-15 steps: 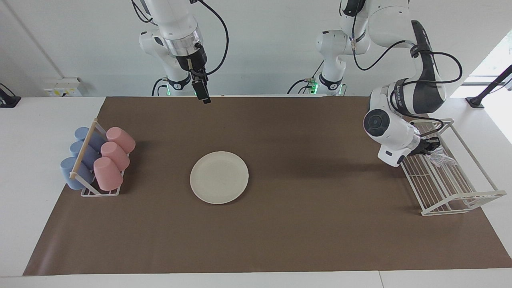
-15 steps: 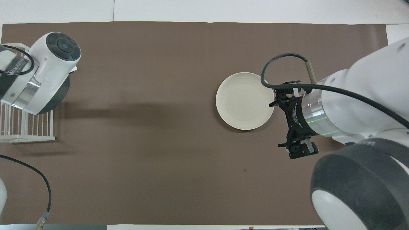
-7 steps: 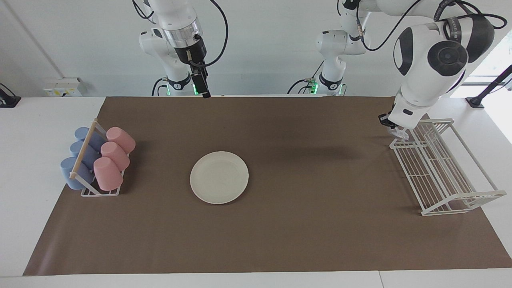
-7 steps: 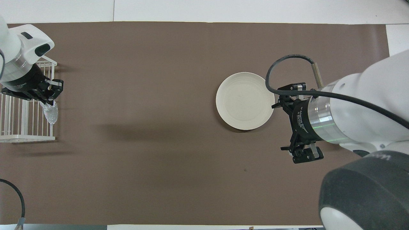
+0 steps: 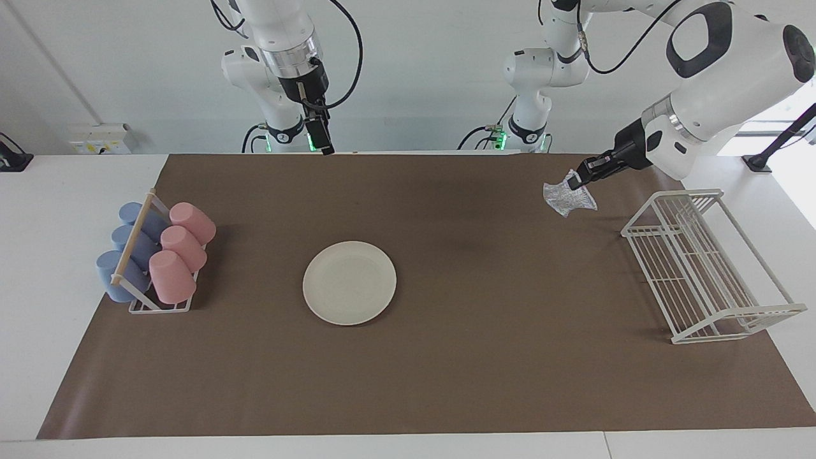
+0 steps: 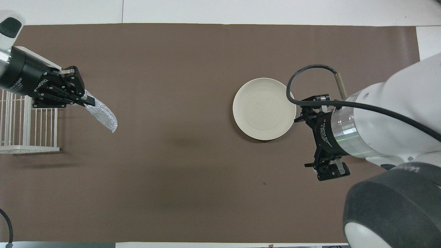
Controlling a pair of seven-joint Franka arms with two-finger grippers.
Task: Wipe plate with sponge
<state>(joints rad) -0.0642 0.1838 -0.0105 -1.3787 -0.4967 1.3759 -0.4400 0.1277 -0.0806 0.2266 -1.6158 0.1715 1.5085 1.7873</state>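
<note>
The cream-white plate (image 5: pixel 349 282) lies flat on the brown mat, toward the right arm's end; it also shows in the overhead view (image 6: pixel 264 108). My left gripper (image 5: pixel 577 182) is shut on the silvery mesh sponge (image 5: pixel 568 197), which hangs from it in the air over the mat beside the white wire rack. In the overhead view the left gripper (image 6: pixel 88 101) holds the sponge (image 6: pixel 101 113) well apart from the plate. My right gripper (image 5: pixel 325 148) waits raised over the mat's edge at the robots' end, and in the overhead view (image 6: pixel 329 170) it is beside the plate.
A white wire rack (image 5: pixel 701 268) stands at the left arm's end of the mat (image 6: pixel 27 131). A holder with pink and blue cups (image 5: pixel 153 255) stands at the right arm's end. The brown mat (image 5: pixel 478 357) covers the table.
My left gripper has lifted the sponge out of the wire rack and swung it out over the mat toward the plate. The right arm has shifted only slightly.
</note>
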